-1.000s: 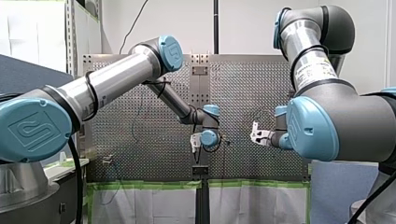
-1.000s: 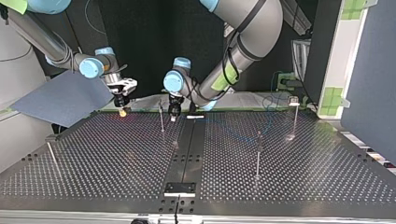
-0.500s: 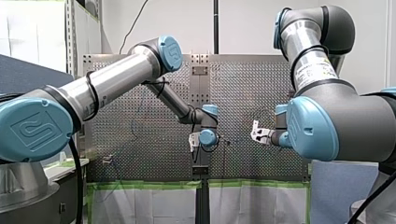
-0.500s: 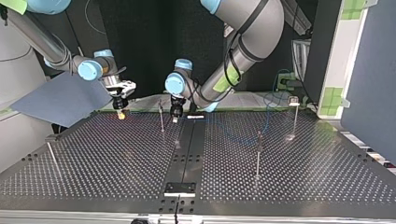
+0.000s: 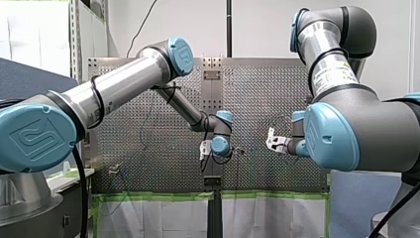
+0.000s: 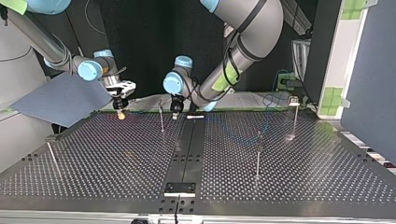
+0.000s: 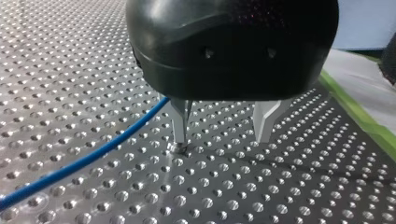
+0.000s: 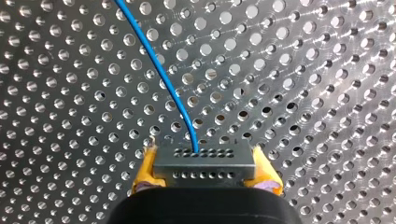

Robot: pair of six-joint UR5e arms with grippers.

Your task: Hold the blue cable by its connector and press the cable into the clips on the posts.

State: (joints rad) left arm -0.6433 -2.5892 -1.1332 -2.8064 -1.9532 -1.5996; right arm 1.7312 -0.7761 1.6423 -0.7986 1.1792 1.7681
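In the right wrist view my right gripper [image 8: 204, 179] is shut on a grey connector block [image 8: 204, 163], gripped between its yellow pads [image 8: 144, 170]. The blue cable [image 8: 159, 70] leaves the block and runs ahead over the perforated plate. My left gripper [image 7: 222, 137] hangs just above the plate, its metal fingers [image 7: 180, 123] spread with nothing between them. The blue cable [image 7: 93, 156] passes beside one finger. In the top view my left gripper [image 6: 176, 108] is next to a thin post [image 6: 161, 119], and my right gripper [image 6: 120, 111] is further to that view's left.
More thin posts stand on the plate: one at the middle right [image 6: 258, 154], one at the back right [image 6: 294, 114], one at the near left [image 6: 51, 156]. A dark centre strip [image 6: 187, 154] runs across the table [image 6: 303, 172]. A grey sheet [image 6: 60, 98] lies beyond the far left corner.
My left gripper's fingers have opened and it has lifted slightly beside the post. My right gripper holds the connector in nearly the same place.
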